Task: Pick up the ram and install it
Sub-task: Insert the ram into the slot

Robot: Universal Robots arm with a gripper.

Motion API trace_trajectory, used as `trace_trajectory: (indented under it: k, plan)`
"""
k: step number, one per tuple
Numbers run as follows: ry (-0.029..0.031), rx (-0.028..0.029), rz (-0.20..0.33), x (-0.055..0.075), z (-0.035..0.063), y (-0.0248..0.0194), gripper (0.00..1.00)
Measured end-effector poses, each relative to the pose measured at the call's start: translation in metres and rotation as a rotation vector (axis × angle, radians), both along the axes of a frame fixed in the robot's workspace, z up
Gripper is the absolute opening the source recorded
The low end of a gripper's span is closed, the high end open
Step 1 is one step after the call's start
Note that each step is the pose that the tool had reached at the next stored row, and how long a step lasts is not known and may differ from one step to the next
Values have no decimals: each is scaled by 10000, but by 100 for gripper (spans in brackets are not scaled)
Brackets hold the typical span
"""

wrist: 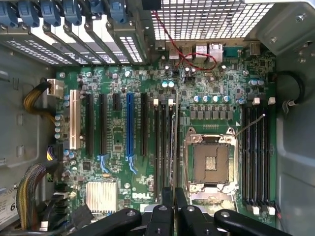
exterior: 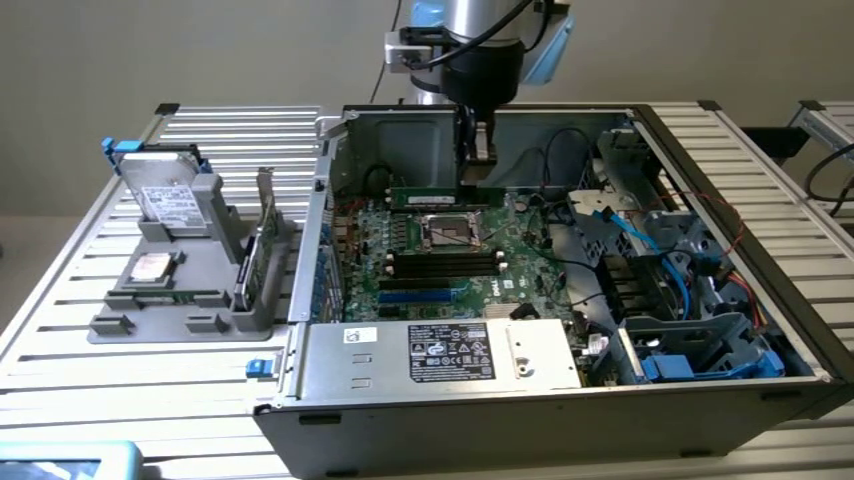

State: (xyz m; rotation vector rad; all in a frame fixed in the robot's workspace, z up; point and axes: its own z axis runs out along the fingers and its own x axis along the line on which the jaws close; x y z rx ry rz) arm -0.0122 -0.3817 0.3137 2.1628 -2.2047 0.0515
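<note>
Long thin green circuit-stick ram (exterior: 447,197), black chips, pale label. Black jointed metal gripper (wrist: 174,200). Wide flat green motherboard (wrist: 123,142), speckled with silver capacitors and solder dots. One long bright blue plastic slot (wrist: 129,125), one long white plastic slot (wrist: 75,125), four long black memory slots (wrist: 253,152) with white end clips. Square ribbed silver heatsink (wrist: 101,196), fine stripe pattern. Thin red wire (wrist: 173,46). Looped yellow cable bundle (wrist: 32,101). Row of blue plastic card clips (wrist: 49,11). Perforated grey metal grille (wrist: 206,17), regular dot-grid pattern. Boxy silver power supply (exterior: 334,385), black label with white print. Light blue flat cables (exterior: 638,232). Grey moulded plastic holder (exterior: 187,300). Silver slatted metal desk (exterior: 80,320), parallel-line pattern. Grey steel computer case (exterior: 534,440).
</note>
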Motion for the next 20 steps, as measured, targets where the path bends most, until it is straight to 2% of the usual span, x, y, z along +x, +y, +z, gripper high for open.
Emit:
trace_trajectory:
  k: [4,8,20]
  plan:
    - [0,1,10,8,-72,-22,13]
    - [-1,3,14,12,-139,-77,13]
    - [18,0,28,16,-355,-98,13]
